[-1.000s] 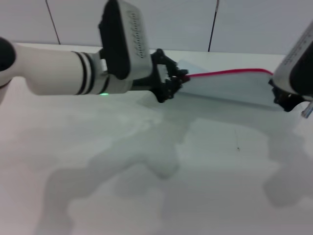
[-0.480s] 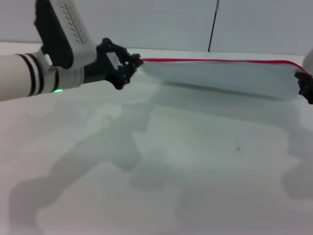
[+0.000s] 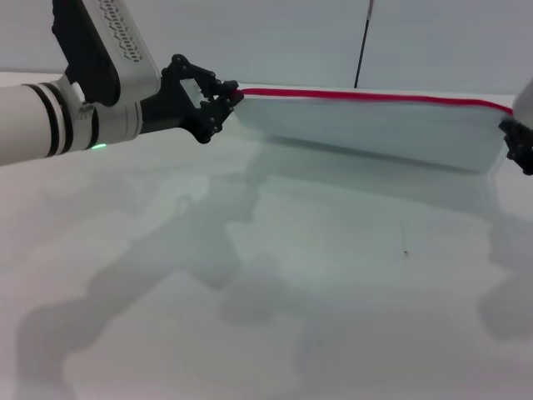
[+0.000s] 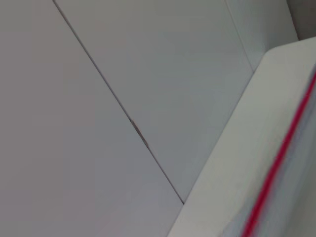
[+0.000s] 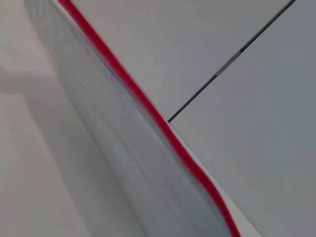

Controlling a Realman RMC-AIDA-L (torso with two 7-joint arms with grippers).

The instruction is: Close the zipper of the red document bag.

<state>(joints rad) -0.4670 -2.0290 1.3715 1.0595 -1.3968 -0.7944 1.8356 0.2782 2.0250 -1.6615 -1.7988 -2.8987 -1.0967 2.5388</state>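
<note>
The red document bag (image 3: 375, 129), a pale translucent pouch, hangs upright above the table, stretched between both arms. Its zipper (image 3: 375, 97) is a red strip along the top edge. At the strip's left end my left gripper (image 3: 226, 97) is shut on it; the slider is hidden between the black fingers. My right gripper (image 3: 516, 143), mostly cut off at the frame's right edge, is shut on the bag's right end. The left wrist view shows a stretch of the zipper (image 4: 279, 158). In the right wrist view the zipper (image 5: 148, 109) runs along the bag (image 5: 128, 163).
The white table (image 3: 275, 292) lies under the bag, with the arms' shadows on it. A pale panelled wall (image 3: 275, 42) with a dark seam (image 3: 364, 46) stands close behind the bag. A tiny dark speck (image 3: 405, 253) marks the tabletop.
My left gripper has travelled left along the red strip from near the bag's middle to its left end. The right gripper shifted right, and the bag now hangs taut and a little higher.
</note>
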